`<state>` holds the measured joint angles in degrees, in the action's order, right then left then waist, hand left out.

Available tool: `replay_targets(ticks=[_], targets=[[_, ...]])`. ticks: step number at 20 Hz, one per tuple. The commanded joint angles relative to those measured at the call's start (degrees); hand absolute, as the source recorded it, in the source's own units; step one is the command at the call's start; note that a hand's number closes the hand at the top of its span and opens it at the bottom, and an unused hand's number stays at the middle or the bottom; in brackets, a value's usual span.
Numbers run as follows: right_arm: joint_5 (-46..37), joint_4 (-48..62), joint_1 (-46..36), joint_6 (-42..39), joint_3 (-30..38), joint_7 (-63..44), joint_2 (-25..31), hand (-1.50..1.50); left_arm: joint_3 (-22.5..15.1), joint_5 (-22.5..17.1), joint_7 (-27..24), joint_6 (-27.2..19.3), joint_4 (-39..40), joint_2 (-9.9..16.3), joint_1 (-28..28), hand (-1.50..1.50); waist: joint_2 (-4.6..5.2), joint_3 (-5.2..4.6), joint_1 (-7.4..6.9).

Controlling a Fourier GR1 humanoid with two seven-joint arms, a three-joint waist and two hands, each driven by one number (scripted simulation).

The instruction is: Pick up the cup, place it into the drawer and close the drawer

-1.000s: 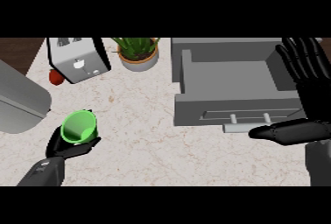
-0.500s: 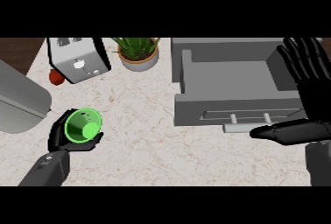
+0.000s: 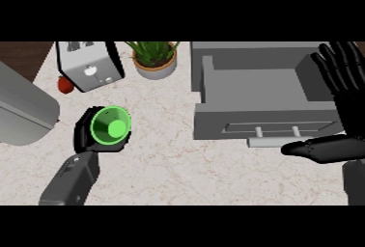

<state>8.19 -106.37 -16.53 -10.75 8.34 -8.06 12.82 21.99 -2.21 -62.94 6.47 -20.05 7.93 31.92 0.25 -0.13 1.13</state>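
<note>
Cup sits gripped in the left hand fingers; right hand fingers spread open.

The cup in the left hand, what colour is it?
Bright green, seen in the head view: the cup sits in the black left hand.

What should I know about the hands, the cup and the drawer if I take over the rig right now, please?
Left hand: curled round the green plastic cup, held over the marble counter, left of the drawer.
Right hand: open, fingers up, resting at the right edge beside the grey open drawer.
Done: cup picked up.
Left: carry the cup right into the drawer, release it, push the drawer shut.
</note>
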Motion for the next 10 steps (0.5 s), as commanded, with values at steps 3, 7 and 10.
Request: replay_targets(ticks=[3,7,10], targets=[[-0.4,2.1,3.1,-2.1,0.8,4.2,0.6,-1.50,-4.1,1.2,3.0,3.0,-5.3,-3.2,6.9,1.50,-0.31,0.18,-0.79],[-1.2,2.3,-0.9,0.8,0.1,1.5,-0.8,-1.50,-6.0,1.1,9.1,0.0,-10.7,-5.3,12.0,1.50,-0.42,0.17,-1.22],[-0.9,1.2,1.3,-0.1,2.0,2.7,0.8,-1.50,-8.1,0.3,17.3,1.7,-17.4,-5.8,13.6,1.50,-0.72,0.20,-1.63]])
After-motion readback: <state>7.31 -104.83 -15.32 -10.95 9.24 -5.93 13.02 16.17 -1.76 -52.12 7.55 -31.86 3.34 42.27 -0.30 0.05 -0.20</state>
